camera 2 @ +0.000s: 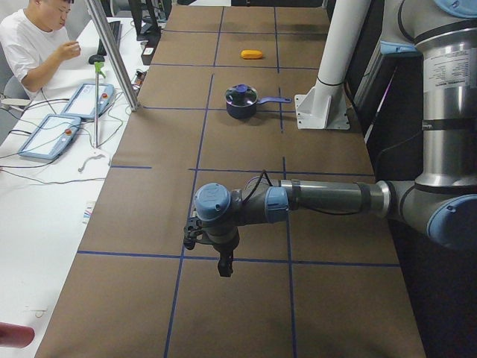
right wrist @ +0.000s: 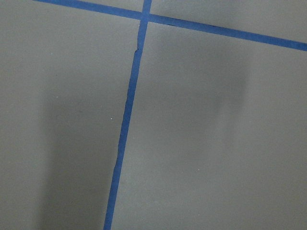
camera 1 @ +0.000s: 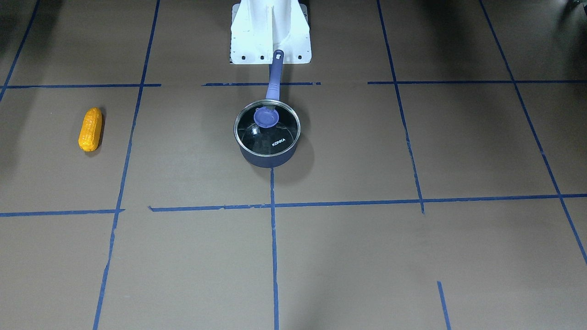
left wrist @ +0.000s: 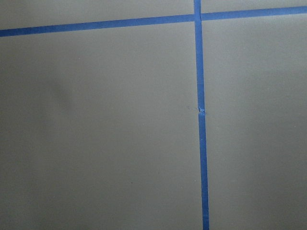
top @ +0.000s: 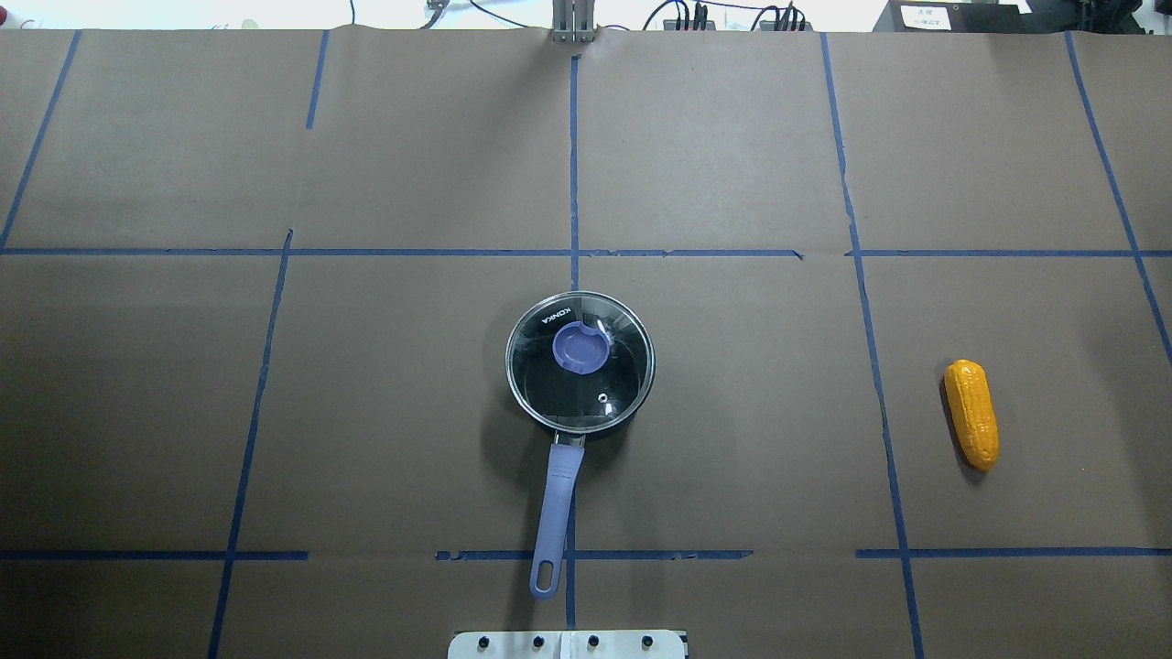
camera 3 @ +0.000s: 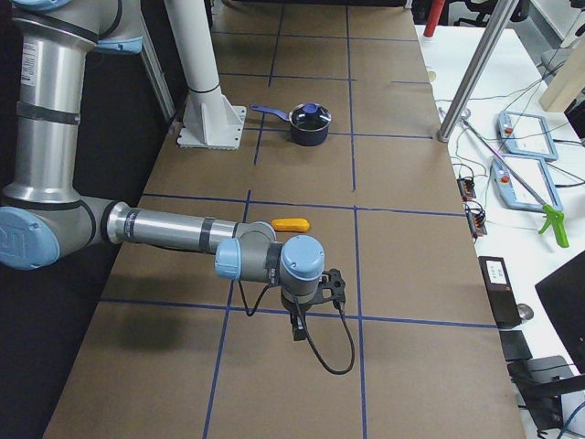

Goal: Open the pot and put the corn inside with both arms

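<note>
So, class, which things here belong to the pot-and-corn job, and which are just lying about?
Job: pot, lid, corn, left end effector, right end effector.
Lying about: teach pendant, green-handled tool.

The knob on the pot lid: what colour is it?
Purple-blue knob, like the handle; overhead view shows it best.

We're looking at a table (top: 732, 137) covered in brown paper, with blue tape (top: 574, 165) gridding it. A white desk (camera 2: 30, 246) is running just beside it. A man (camera 2: 33, 41) in white is sitting there, pendants (camera 2: 48, 136) and cables are lying on it, and a metal pole (camera 2: 112, 52) is slanting up at the table's edge.
</note>
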`<action>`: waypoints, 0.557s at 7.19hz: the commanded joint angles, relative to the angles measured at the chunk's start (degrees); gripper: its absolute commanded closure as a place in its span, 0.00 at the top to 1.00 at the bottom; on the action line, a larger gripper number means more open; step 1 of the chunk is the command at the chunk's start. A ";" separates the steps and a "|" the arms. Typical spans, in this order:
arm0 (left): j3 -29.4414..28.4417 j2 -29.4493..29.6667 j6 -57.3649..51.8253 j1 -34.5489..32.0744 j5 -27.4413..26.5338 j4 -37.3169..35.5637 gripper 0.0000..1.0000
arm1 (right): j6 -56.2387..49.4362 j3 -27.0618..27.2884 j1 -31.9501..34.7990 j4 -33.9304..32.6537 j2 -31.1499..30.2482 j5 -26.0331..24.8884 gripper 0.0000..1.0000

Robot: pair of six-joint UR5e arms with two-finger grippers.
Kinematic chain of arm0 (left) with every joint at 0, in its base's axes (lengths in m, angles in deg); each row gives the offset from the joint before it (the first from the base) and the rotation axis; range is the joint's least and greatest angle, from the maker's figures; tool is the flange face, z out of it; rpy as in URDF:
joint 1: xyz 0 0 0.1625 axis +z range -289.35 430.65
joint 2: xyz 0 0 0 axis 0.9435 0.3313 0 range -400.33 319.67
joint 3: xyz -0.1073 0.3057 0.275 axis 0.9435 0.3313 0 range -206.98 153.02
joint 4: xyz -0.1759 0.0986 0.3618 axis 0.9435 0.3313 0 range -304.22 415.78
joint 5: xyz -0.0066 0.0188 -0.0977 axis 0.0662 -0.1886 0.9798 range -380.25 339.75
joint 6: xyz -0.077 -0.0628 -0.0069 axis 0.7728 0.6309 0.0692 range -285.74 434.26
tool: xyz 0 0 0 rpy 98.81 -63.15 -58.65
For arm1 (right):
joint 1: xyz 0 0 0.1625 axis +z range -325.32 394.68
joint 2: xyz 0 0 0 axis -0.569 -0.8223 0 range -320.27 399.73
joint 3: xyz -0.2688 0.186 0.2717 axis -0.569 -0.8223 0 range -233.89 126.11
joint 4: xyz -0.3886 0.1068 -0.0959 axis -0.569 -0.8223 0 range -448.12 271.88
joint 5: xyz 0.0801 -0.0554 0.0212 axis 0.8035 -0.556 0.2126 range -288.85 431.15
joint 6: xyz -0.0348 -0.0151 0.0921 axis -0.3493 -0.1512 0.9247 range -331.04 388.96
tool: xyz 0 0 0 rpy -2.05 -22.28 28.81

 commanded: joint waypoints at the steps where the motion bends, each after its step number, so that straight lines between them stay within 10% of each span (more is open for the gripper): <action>1: 0.01 -0.06 0.00 0.34 0.09 0.09 1.00 | 0.00 0.00 0.00 0.00 0.00 0.73 1.00; 4: 2.45 0.11 0.61 3.49 0.09 0.09 1.00 | 0.00 0.52 0.00 0.18 0.09 2.05 1.00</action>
